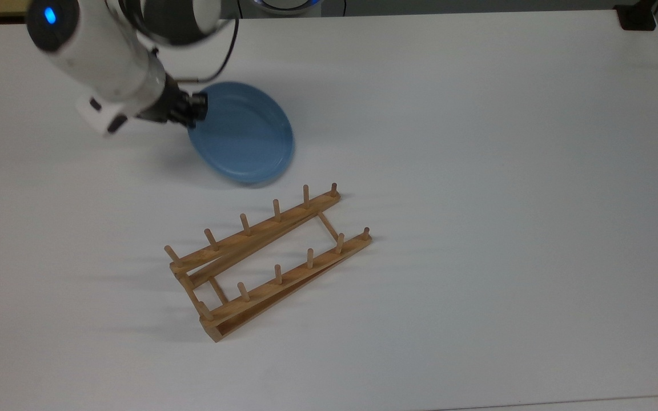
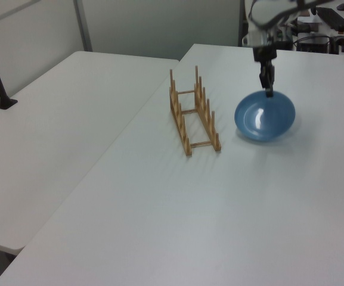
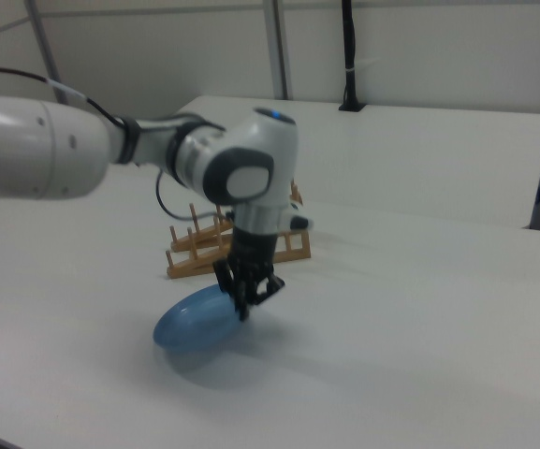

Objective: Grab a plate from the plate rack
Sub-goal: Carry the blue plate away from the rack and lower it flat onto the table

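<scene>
Top view shows the round matte blue plate [image 1: 243, 134] low over the white table [image 1: 477, 171], tilted, beside the light-brown wooden pegged rack [image 1: 269, 260]; the downward-reaching white arm's black gripper [image 1: 195, 108] pinches its rim.

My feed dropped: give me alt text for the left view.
The tool grips the far rim of the blue plate, tilted low over the white table. The empty wooden plate rack stands apart near the left view's middle, left of the plate.

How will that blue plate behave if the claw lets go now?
The plate looks rigid, holding its shape from one rim pinch by the claw. It sits tilted, so it would likely drop flat and maybe wobble. Its glossy inside may be slippery.
</scene>
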Robot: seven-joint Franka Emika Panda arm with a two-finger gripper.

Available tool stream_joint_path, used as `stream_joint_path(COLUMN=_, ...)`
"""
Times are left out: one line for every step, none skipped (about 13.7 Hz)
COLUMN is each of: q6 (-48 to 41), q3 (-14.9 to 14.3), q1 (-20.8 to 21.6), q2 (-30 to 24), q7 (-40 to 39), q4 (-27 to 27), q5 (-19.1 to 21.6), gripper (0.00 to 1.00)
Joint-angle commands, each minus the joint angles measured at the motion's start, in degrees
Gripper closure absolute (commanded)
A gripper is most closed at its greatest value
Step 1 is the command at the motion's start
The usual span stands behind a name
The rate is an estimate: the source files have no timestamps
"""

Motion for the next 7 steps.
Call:
stream_joint_path(q6=3.91, q3=-0.46, q1=0.08, q2=3.06, q7=-3.13, q4=-0.65, q5=-3.23, gripper=1.0)
stream_joint_path(q6=3.82, q3=-0.55, q1=-0.19, q2=3.06, q7=-5.93, q4=-1.08, q5=-4.8, gripper=0.98)
stream_joint_path(q6=3.48, q3=-0.81, q1=-0.28, q2=2.98, q7=-8.4, q4=-1.35, q5=-5.69, gripper=0.92)
stream_joint_path(q6=3.38, q3=-1.69, q1=-0.28, q2=2.98, q7=-9.38, q4=-1.7, q5=-5.96, gripper=0.78)
stream_joint_path(q6=3.73, q3=-2.48, q1=-0.28, q2=3.06, q7=-9.65, q4=-1.96, q5=-6.14, gripper=0.58)
stream_joint_path(q6=3.91, q3=-3.01, q1=-0.28, q2=3.06, q7=-9.65, q4=-2.05, q5=-7.18, gripper=0.29)
stream_joint_path(q6=3.91, q3=-3.19, q1=-0.45, q2=3.06, q7=-9.65, q4=-2.06, q5=-8.58, gripper=0.06)
